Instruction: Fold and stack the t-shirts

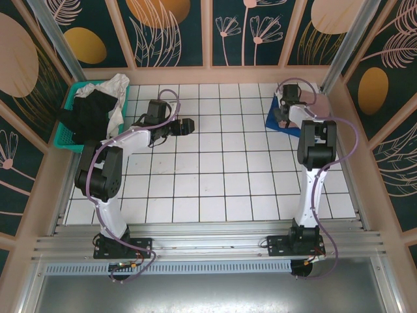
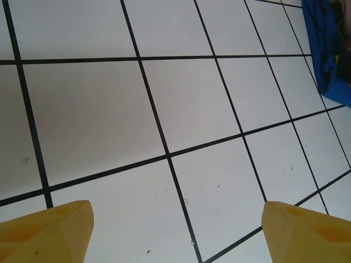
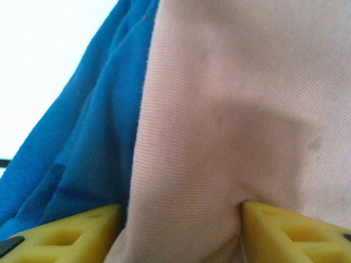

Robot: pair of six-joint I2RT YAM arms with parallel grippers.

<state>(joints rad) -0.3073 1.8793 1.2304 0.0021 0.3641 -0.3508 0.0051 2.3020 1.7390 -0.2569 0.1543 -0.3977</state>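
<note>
The right fingers (image 3: 60, 233) clasped a fold of the pink tee (image 3: 230, 109), lying on the blue tee (image 3: 93, 126) at the table's (image 2: 164, 98) far corner; the left fingers (image 2: 44, 230) gaped empty. Probably stacking; next, release gently.

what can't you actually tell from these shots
Right wrist: pink t-shirt bulges between the fingers of the right pincer, too close to tell if clamped.
Top external: black t-shirt and white t-shirt heap in the basket, hiding anything beneath.
Left wrist: blue t-shirt cut off by the corner.
</note>
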